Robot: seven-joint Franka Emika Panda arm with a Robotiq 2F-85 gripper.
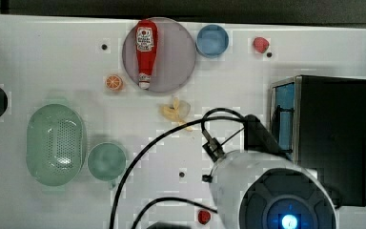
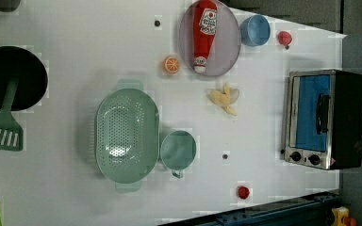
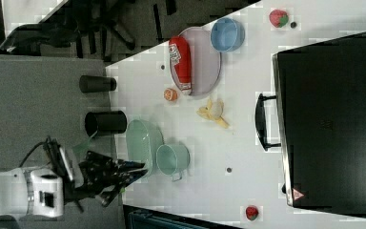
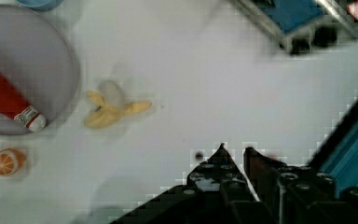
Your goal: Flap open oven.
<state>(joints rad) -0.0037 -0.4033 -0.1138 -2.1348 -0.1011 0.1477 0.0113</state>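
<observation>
The oven [image 2: 323, 120] stands at the left view's right edge, its blue glass door [image 2: 311, 113] flat against the silver frame, with a dark bar handle [image 2: 321, 113] and two knobs below. Its black top [image 1: 333, 138] sits at the top view's right, and the handle [image 3: 262, 121] juts toward the table in the right view. A corner of the oven [image 4: 303, 18] also appears in the wrist view. My gripper [image 4: 234, 151] hangs above the white table with its fingertips close together and nothing between them. It is apart from the oven. The gripper [image 3: 138, 171] appears at the right view's lower left.
A purple plate [image 1: 181, 62] carries a ketchup bottle [image 1: 146, 52]. Around it lie a blue bowl [image 1: 212, 40], an orange slice [image 1: 114, 82], a peeled banana [image 1: 176, 110] and two strawberries. A green colander [image 1: 55, 143] and a green cup [image 1: 106, 161] stand at the top view's left.
</observation>
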